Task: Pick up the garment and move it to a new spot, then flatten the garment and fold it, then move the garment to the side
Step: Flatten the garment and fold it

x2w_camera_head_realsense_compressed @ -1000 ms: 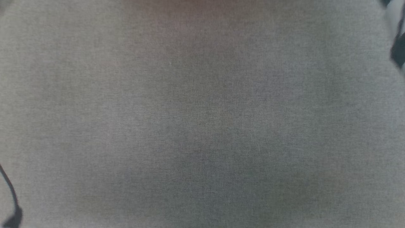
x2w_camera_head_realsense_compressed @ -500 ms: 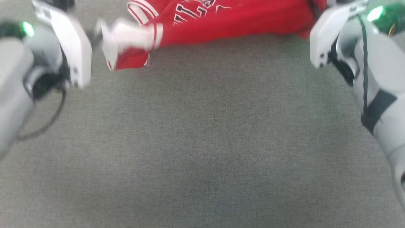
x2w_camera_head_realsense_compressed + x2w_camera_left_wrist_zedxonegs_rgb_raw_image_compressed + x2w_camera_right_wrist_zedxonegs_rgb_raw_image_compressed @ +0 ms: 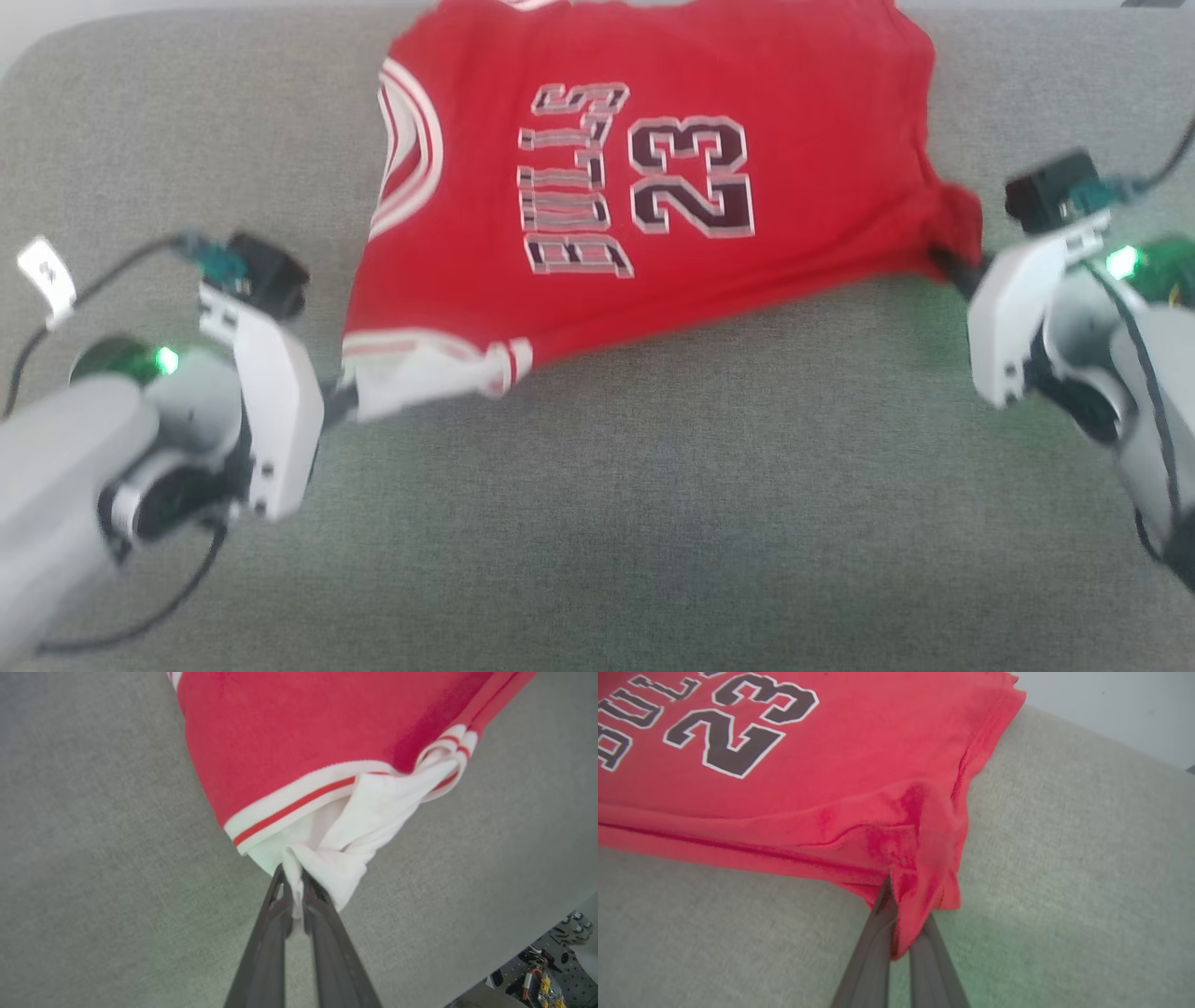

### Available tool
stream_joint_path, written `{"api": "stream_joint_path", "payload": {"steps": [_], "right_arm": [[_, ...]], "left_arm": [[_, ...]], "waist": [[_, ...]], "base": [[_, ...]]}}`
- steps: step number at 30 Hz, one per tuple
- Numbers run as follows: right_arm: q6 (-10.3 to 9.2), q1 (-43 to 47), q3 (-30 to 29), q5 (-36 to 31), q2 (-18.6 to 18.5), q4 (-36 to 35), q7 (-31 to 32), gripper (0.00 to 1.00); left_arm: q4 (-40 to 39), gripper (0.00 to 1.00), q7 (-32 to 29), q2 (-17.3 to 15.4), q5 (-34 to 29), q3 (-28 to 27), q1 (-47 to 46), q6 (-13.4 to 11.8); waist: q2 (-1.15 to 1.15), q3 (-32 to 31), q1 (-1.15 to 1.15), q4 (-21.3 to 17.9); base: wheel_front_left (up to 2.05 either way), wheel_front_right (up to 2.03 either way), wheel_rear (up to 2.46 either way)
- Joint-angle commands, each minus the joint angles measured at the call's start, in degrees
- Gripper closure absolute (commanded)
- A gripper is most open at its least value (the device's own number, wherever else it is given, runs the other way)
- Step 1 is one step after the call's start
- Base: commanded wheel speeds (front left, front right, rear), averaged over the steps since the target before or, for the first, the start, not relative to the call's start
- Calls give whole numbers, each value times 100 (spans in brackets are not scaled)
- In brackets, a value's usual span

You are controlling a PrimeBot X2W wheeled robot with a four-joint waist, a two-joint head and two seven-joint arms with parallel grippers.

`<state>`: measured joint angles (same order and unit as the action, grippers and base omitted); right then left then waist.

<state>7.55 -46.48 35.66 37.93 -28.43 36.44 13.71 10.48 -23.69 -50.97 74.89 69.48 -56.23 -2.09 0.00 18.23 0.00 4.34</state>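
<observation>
Grey cloth surface (image 3: 597,541) | your left gripper (image 3: 293,879) clamps the garment (image 3: 653,187) by its white sleeve (image 3: 348,858), right gripper (image 3: 901,896) by its red hem corner (image 3: 929,868) | held taut, likely to spread it flat.

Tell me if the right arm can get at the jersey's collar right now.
Probably not: the right end effector is shut on the jersey at its hem corner, and the collar lies at the opposite end.

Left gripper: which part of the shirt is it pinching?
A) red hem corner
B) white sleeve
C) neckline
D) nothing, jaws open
B: in the left wrist view the left gripper is shut on the bunched white sleeve of the shirt, while the right gripper pinches a red corner.
</observation>
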Motion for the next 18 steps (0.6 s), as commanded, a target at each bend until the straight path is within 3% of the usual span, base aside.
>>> {"api": "stream_joint_path", "payload": {"steps": [1, 10, 18], "right_arm": [[-13, 312, -100, 83, -180, -299, 147, 100], [-13, 1987, -904, 64, -619, -1981, 1032, 100], [-13, 3474, -1802, -74, -569, -3358, 1923, 100]], "left_arm": [[-296, 100, -98, -253, 1, 54, 197, -224], [-1937, 100, -102, -1107, 309, 167, 1074, -1153], [-2647, 100, -33, -1524, 611, 238, 1681, -1616]], "waist": [[0, -23, 0, -14], [0, -156, 0, -114], [0, -195, 0, -169]], "base": [[0, 0, 0], [0, 0, 0], [0, 0, 0]]}}
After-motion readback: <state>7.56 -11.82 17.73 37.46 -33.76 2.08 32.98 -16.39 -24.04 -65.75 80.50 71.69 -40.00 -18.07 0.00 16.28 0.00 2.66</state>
